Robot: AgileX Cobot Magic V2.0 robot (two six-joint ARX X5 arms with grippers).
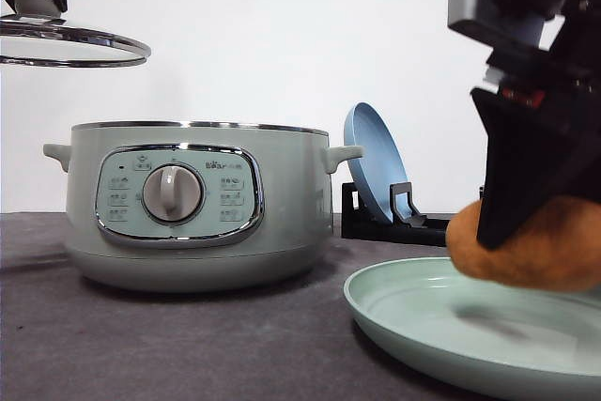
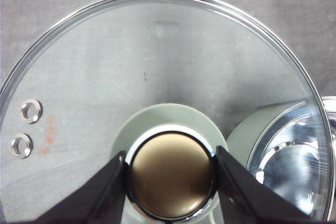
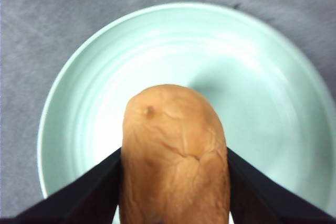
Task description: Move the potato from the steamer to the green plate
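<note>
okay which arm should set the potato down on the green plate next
Right. The right tool is shut on the potato, held above the green plate. The left tool grips the glass lid by its knob, raised beside the steamer.

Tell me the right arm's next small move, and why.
Probably lower a little, then open. The right gripper holds the potato above the green plate, and its shadow on the plate suggests a gap. The left gripper holds the lid aloft.
</note>
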